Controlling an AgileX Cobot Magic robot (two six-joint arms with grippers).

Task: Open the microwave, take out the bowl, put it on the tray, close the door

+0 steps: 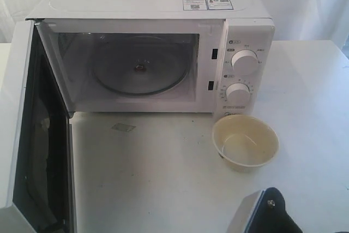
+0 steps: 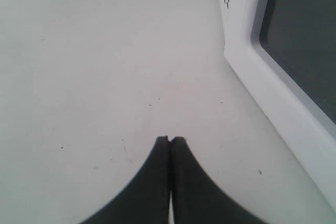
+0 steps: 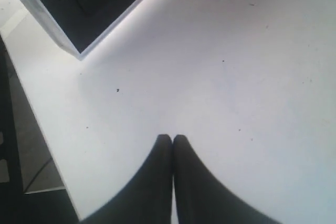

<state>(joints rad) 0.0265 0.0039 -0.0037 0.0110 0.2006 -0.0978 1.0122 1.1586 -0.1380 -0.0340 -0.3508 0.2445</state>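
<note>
The white microwave (image 1: 163, 53) stands at the back of the table with its cavity empty except for the glass turntable (image 1: 139, 69). Its door (image 1: 32, 135) is swung wide open to the left; the dark window also shows in the left wrist view on the door (image 2: 299, 40). The cream-yellow bowl (image 1: 245, 142) sits upright and empty on the table, just in front of the knob panel. No tray is in view. My left gripper (image 2: 169, 139) is shut on nothing, low over bare table beside the door. My right gripper (image 3: 172, 137) is also shut and empty.
Part of my right arm (image 1: 267, 214) pokes in at the bottom edge, in front of the bowl. The white table (image 1: 163, 178) spreads before the microwave. The right wrist view shows the door's corner (image 3: 79, 19) and the table's edge (image 3: 47, 145).
</note>
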